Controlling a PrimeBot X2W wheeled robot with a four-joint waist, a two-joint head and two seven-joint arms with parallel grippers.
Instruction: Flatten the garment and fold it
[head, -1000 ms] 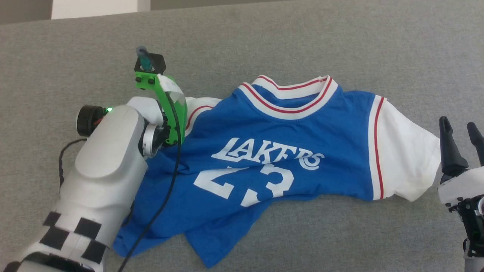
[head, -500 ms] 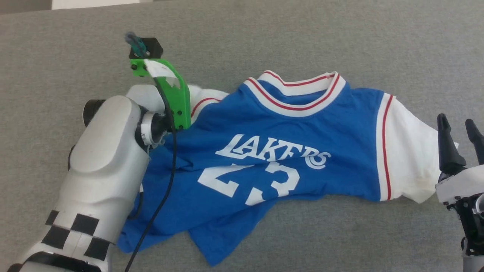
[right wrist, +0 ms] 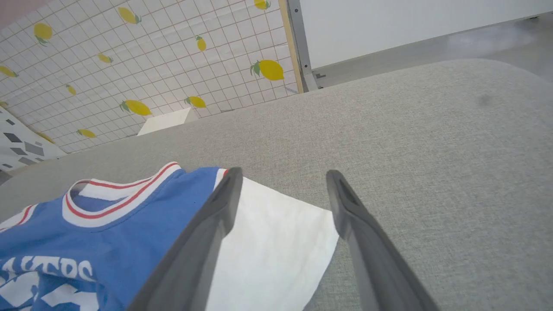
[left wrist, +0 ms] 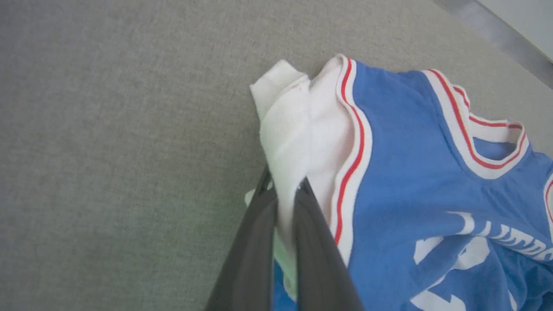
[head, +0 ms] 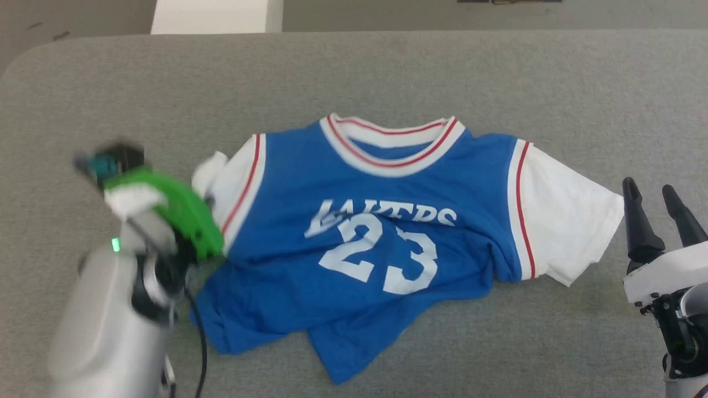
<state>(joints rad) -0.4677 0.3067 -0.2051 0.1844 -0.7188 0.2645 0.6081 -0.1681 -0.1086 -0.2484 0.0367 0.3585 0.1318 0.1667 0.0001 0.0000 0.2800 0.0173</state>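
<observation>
1. At the left of the head view, the left tool [left wrist: 283,190] is clenched on the bunched white sleeve [left wrist: 289,125] of the garment [head: 359,188]. The left wrist view shows the cloth pinched between its two dark fingers.
2. In the middle, the blue garment lies on the grey desk [head: 387,72] with the number side up. Its collar points to the top of the frame, and its lower hem is wrinkled.
3. At the lower right, the right tool [head: 648,190] stands released, just beside the flat other sleeve [head: 564,215].

The garment [head: 354,188] reads "23" under half-hidden white lettering.
</observation>
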